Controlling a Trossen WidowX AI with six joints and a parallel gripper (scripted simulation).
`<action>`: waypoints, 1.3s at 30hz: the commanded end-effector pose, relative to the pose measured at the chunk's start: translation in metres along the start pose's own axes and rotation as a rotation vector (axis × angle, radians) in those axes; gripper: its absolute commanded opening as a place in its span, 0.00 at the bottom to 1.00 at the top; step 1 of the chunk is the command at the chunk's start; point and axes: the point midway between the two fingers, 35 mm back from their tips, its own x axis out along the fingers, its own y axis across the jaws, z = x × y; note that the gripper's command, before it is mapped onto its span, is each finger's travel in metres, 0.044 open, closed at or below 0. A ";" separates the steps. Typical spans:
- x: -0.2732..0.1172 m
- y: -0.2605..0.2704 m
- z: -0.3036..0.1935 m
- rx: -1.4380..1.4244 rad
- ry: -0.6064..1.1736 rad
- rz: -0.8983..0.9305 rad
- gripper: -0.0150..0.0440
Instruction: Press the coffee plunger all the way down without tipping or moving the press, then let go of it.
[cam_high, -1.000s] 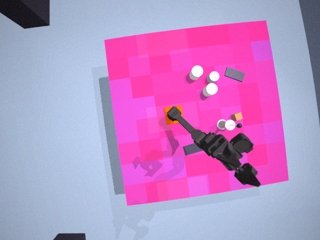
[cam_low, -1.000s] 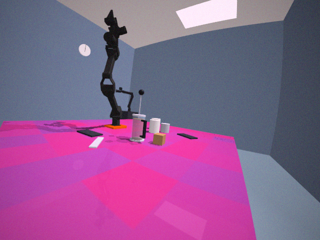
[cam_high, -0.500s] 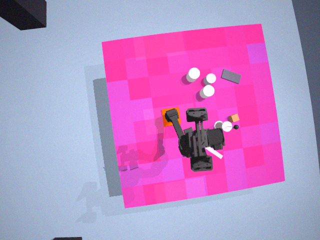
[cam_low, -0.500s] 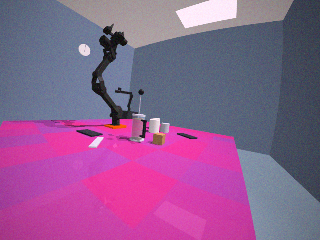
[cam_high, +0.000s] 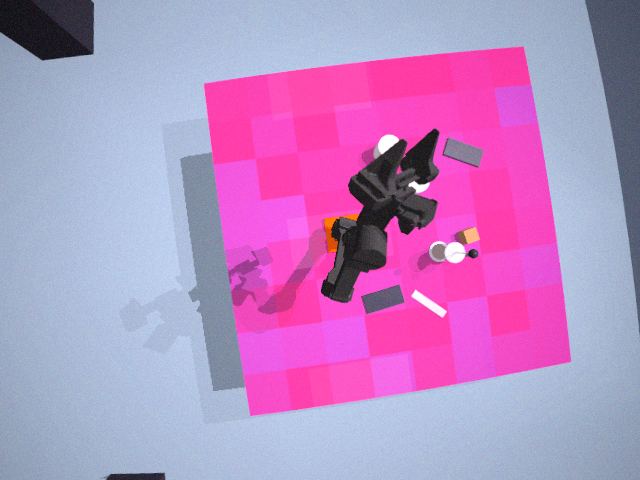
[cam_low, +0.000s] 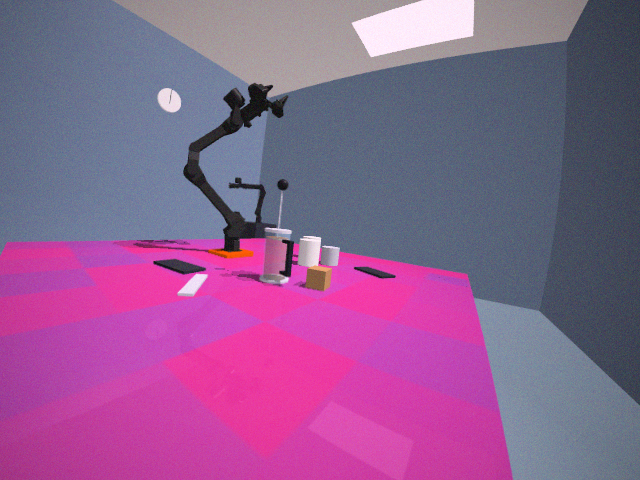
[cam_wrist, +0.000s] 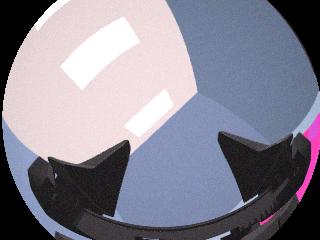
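Note:
The coffee press (cam_low: 275, 255) (cam_high: 439, 251) stands upright on the pink table, a clear cylinder with a pale lid and a black handle. Its plunger is up: the thin rod (cam_low: 280, 209) rises well above the lid and ends in a black knob (cam_low: 282, 184) (cam_high: 473, 253). My gripper (cam_high: 420, 136) (cam_low: 279, 91) (cam_wrist: 174, 138) is open and empty, raised high above the table and well away from the knob. In the wrist view only walls, ceiling and a sliver of table show behind the fingers; the press is not in that view.
White cups (cam_high: 388, 144) (cam_low: 309, 252) (cam_low: 330, 256) stand beyond the press. A wooden cube (cam_high: 469, 235) (cam_low: 318, 278) is close beside it. Two dark slabs (cam_high: 463, 152) (cam_high: 382, 299) and a white bar (cam_high: 429, 303) (cam_low: 192, 285) lie flat around it.

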 end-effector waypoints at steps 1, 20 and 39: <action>0.006 -0.049 -0.004 -0.209 -0.009 -0.175 1.00; -0.105 -0.281 0.102 -0.950 0.100 -1.247 1.00; -0.290 -0.333 0.160 -0.950 0.292 -1.906 1.00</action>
